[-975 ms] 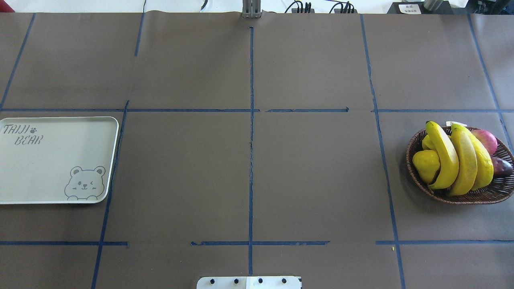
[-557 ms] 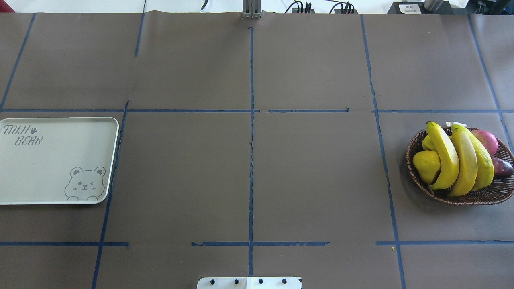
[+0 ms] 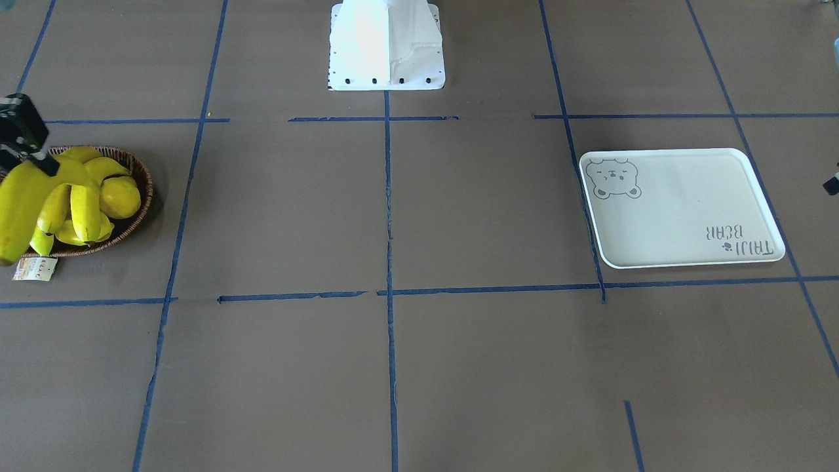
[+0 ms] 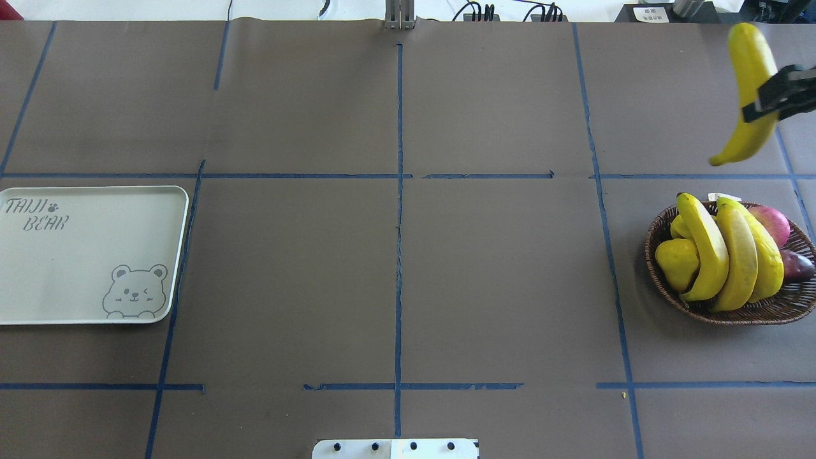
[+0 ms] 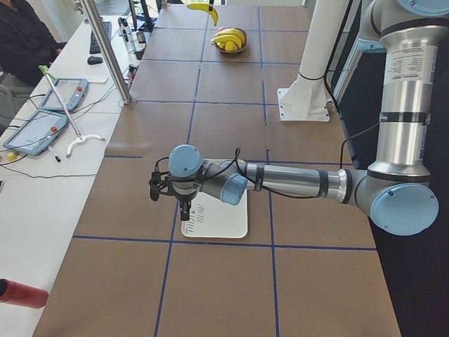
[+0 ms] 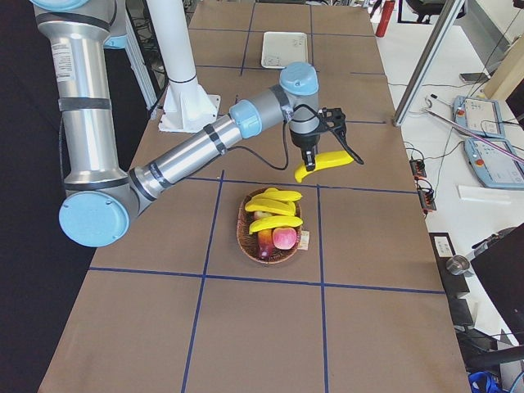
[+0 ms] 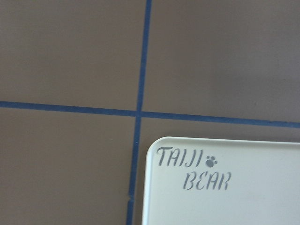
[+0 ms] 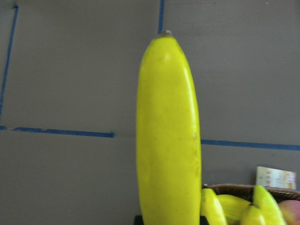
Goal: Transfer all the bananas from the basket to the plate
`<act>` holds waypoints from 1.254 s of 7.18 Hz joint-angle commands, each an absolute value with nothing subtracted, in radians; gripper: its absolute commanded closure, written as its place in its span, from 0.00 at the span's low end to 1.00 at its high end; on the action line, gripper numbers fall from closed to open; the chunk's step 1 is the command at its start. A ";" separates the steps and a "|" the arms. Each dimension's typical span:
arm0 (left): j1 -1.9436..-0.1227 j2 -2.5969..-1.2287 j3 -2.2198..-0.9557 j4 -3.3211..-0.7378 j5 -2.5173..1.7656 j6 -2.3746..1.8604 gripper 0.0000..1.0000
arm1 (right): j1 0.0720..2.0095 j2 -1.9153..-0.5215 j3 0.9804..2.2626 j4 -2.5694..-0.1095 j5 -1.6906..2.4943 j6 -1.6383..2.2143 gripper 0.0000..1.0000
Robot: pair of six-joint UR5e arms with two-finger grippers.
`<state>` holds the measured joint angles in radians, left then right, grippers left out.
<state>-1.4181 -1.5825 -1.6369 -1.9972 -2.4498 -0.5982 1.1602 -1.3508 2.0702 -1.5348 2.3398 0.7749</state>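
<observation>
My right gripper (image 4: 762, 102) is shut on one banana (image 4: 749, 95) and holds it in the air near the basket (image 4: 733, 313). The gripper also shows in the front view (image 3: 23, 141) and the right view (image 6: 315, 139). The held banana fills the right wrist view (image 8: 168, 131). Three bananas (image 4: 733, 255) lie across the basket at the right. The plate (image 4: 76, 255) lies bare at the left edge. My left gripper (image 5: 184, 203) hovers at the plate's lettered corner (image 7: 197, 173). I cannot tell whether it is open or shut.
The basket also holds a yellow pear-like fruit (image 4: 677, 261), a red apple (image 4: 772, 223) and a dark purple fruit (image 4: 798, 262). A paper tag (image 3: 34, 269) hangs off its rim. The white robot base (image 3: 387, 46) stands at the table's near edge.
My right gripper, with the banana in it, has come into the overhead view at the upper right; before, it was out of view. The basket's contents and the plate have not moved.
</observation>
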 commanded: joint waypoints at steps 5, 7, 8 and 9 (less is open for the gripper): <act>-1.008 -1.952 -1.638 -2.566 -2.366 -1.674 0.00 | 0.762 -1.244 1.848 -0.653 2.046 1.506 0.97; -0.907 -2.056 -1.640 -2.580 -2.225 -1.822 0.00 | 0.616 -1.157 1.847 -0.650 1.884 1.535 0.97; -0.884 -2.101 -1.637 -2.574 -2.223 -1.842 0.00 | 0.582 -1.135 1.847 -0.650 1.869 1.536 0.97; -0.878 -2.127 -1.637 -2.573 -2.223 -1.859 0.00 | 0.568 -1.129 1.847 -0.652 1.868 1.532 0.97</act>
